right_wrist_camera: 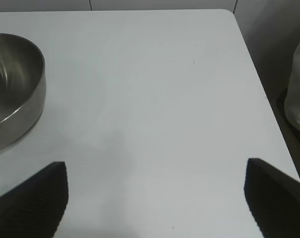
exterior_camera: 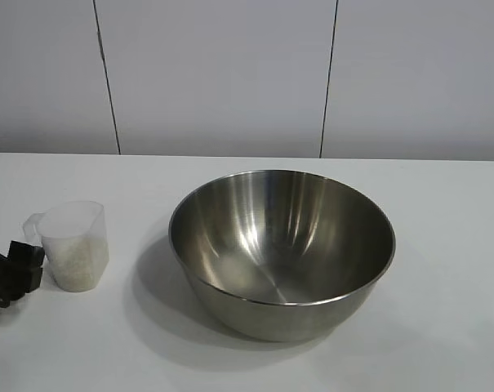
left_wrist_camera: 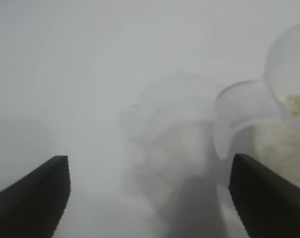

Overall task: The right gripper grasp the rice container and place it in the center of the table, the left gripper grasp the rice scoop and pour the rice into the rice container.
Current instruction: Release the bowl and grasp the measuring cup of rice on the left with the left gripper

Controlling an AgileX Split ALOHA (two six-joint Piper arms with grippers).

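Observation:
The rice container (exterior_camera: pixel 282 249), a large shiny steel bowl, stands empty in the middle of the white table (exterior_camera: pixel 442 327). The rice scoop (exterior_camera: pixel 73 243), a clear plastic cup, stands upright at the left, partly filled with rice (exterior_camera: pixel 77 263), its short handle toward the left gripper (exterior_camera: pixel 28 265). The left gripper is open and low at the table's left edge, just short of the handle. In the left wrist view its gripper (left_wrist_camera: pixel 150 163) gapes wide, the scoop handle (left_wrist_camera: pixel 239 111) lying ahead of one finger. The right gripper (right_wrist_camera: pixel 154 171) is open over bare table, beside the bowl (right_wrist_camera: pixel 13 84).
A grey panelled wall (exterior_camera: pixel 230 73) runs behind the table. In the right wrist view the table's edge (right_wrist_camera: pixel 261 94) is close, with a pale object (right_wrist_camera: pixel 298 94) beyond it. Bare tabletop lies in front of and to the right of the bowl.

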